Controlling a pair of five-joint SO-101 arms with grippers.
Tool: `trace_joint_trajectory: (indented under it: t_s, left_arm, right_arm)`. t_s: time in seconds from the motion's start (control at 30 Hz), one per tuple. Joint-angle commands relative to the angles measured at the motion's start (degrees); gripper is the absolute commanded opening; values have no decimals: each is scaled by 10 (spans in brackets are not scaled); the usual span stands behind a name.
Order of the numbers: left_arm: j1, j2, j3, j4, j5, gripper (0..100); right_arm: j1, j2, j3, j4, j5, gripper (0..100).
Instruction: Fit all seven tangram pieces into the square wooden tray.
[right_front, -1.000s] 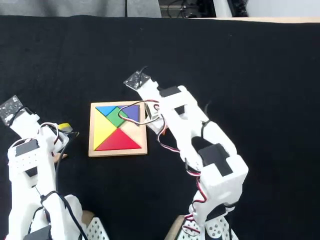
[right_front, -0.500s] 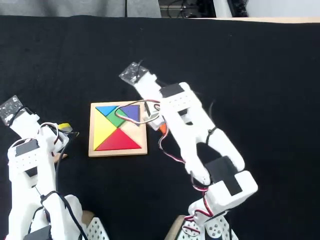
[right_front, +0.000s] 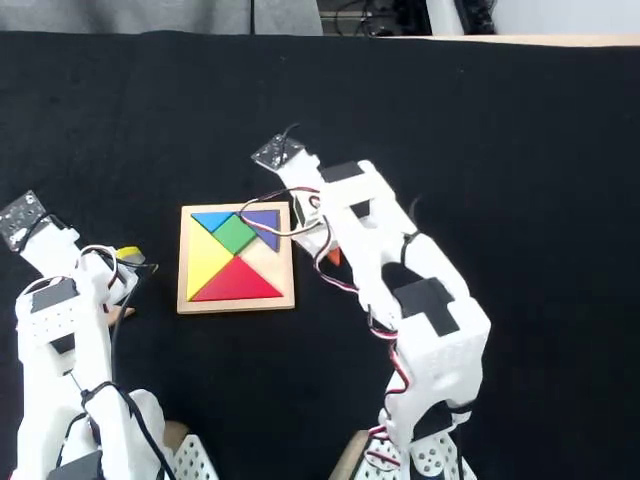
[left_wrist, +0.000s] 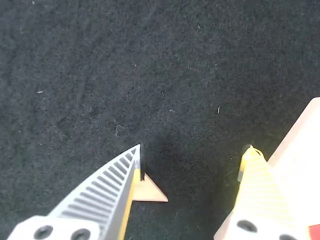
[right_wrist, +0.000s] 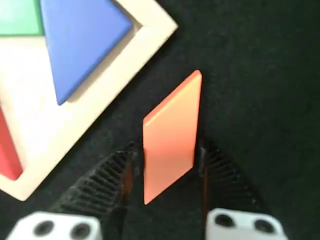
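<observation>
Straddling orange parallelogram (right_wrist: 171, 136) — long axis along right jaws.

The black table (right_front: 500, 150) bears the wooden tray (right_front: 236, 302), an orange piece (right_wrist: 171, 135) between the jaws of the right gripper (right_wrist: 169, 147), and a pale triangle (left_wrist: 150, 192) against one jaw of the left gripper (left_wrist: 194, 149).

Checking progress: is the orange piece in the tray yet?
Out. The orange piece is between the jaws of the right gripper, beside the tray.

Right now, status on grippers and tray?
Right gripper part open around orange piece, beside tray corner. Left gripper open over cloth. Tray gap unfilled; cable loops across tray.
</observation>
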Motion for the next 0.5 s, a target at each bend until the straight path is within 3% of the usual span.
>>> trace_joint_trajectory:
  t_s: [0.0, 0.3, 0.47]
  left_arm:
    - [6, -10, -6, -6, 2, 310]
    - [6, -10, -6, -6, 2, 310]
    - [6, -11, -6, -6, 2, 310]
  right_arm:
    - [16, 0, -27, 1, 4, 191]
    - [-3, -111, -10, 49, 5, 194]
    - [-48, -149, 57, 13, 19, 194]
